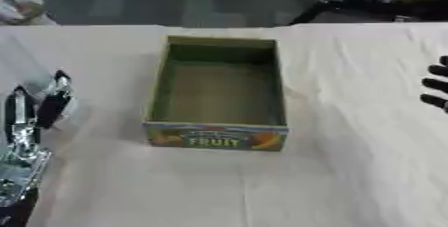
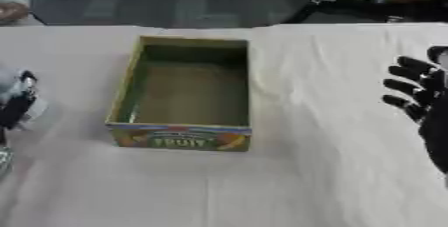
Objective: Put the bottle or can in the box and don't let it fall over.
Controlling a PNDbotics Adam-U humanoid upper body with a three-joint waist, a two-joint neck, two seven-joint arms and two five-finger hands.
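The open cardboard fruit box [image 1: 217, 96] sits mid-tabletop [image 1: 350, 181], nothing inside it; left of the box, the left hand [image 1: 39, 106] is curled round a pale bottle [image 1: 48, 88], blurred. Right of the box, the right hand [image 2: 420, 96] hovers with fingers spread.

Open fruit box on the cloth-covered table

The box [image 1: 217, 96] is a rectangular cardboard tray with olive-green inner walls, standing upright with its open top facing up and nothing visible inside. Its near end panel carries a colourful fruit picture and the word "FRUIT". It sits mid-table, about as wide as it is long.
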